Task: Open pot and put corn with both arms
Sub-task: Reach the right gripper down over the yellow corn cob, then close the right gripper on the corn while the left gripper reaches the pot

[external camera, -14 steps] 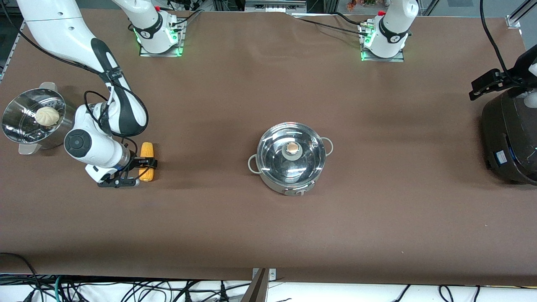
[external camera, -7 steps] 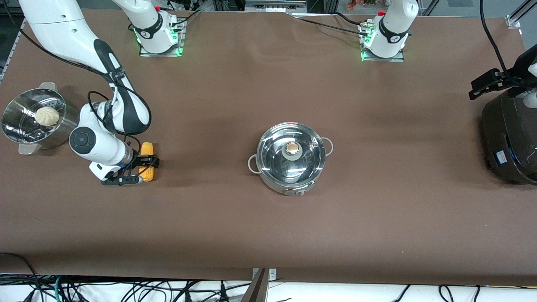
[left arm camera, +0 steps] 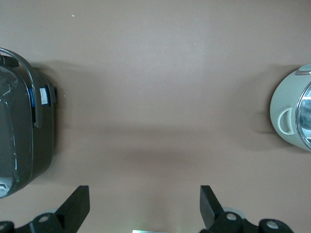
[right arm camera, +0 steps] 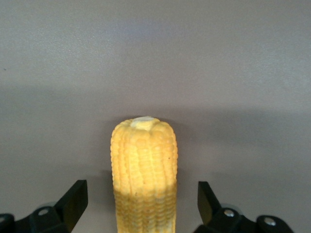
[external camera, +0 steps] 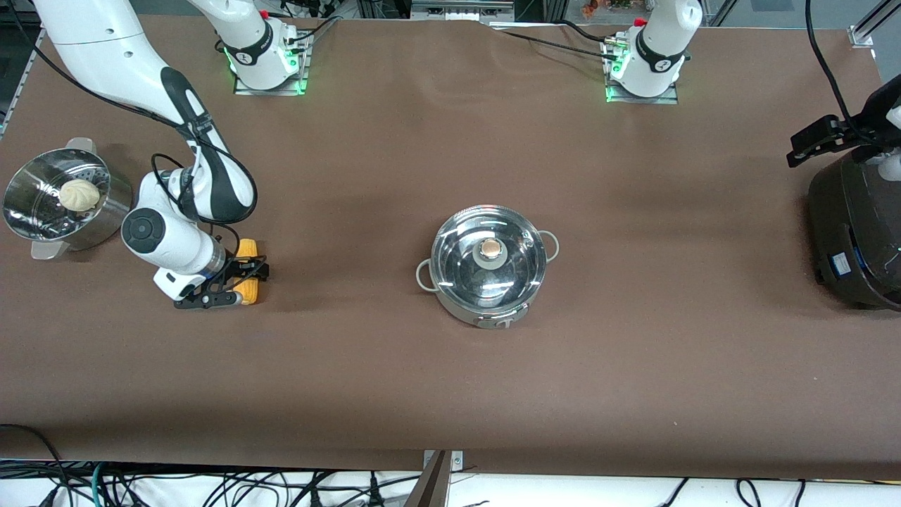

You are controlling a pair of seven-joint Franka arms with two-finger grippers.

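Between the right gripper's (external camera: 238, 284) spread fingers — the corn (right arm camera: 144, 174), untouched, on the table.

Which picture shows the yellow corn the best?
The right wrist view: the corn fills the middle, between the open right gripper fingers. The front view shows it small, partly hidden by that gripper. The left wrist view misses it.

A brown matte covering spreads over the whole desk (external camera: 450, 380), faintly creased and evenly lit, with soft shadows lying on it. Along the desk's edge nearest the front camera runs a white strip (external camera: 563, 489) crossed by tangled black cables (external camera: 211, 486) — one green among them. At the desk's upper edge stand dark metal frames (external camera: 461, 8).
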